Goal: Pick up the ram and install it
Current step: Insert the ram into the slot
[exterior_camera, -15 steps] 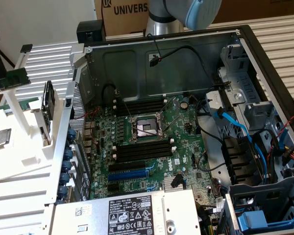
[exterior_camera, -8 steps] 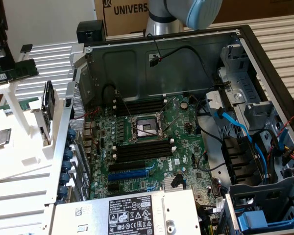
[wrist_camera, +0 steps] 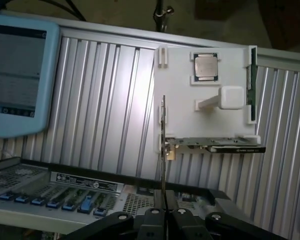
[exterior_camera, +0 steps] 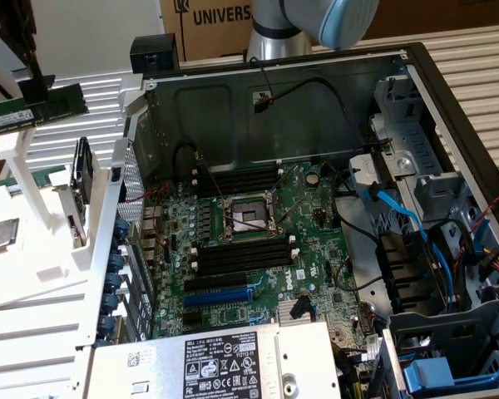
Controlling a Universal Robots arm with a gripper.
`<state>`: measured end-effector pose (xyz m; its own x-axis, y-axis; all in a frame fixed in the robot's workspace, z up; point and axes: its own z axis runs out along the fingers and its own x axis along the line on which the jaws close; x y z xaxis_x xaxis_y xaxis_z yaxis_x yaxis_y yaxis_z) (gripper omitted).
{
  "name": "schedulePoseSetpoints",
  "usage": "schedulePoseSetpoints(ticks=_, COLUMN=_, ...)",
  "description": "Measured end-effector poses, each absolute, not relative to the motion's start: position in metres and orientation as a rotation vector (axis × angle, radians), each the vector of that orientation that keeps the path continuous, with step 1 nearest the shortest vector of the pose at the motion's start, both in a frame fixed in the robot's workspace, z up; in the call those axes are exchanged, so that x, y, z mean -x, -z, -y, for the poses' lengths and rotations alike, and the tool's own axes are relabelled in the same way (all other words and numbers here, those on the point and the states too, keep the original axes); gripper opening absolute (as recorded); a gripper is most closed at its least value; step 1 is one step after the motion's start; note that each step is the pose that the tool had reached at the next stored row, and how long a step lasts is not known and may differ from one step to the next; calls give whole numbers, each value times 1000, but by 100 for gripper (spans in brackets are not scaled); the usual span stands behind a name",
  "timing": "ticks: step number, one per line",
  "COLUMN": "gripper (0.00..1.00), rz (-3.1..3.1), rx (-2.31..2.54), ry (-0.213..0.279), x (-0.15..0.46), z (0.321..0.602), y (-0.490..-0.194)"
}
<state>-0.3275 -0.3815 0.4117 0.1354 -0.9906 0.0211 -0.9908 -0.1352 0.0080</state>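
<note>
Ribbed metal bench (exterior_camera: pixel 474 58) carries an open computer case (exterior_camera: pixel 216 108) and, at its nine o'clock, a white rack (exterior_camera: pixel 41 274). Closed on the ram (exterior_camera: pixel 17 116), the tool (wrist_camera: pixel 163 204) hangs over that rack at ten o'clock, the case's side wall (exterior_camera: pixel 131 179) standing between it and the black memory slots (exterior_camera: pixel 237 253).

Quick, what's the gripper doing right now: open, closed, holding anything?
Gripper: closed, holding the ram near its middle.
</note>
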Motion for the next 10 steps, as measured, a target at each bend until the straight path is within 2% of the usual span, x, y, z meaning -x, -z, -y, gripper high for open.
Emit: schedulePoseSetpoints(ticks=10, gripper=12, rz=2051, rx=-2350, ry=-18, x=278, z=381, y=-418)
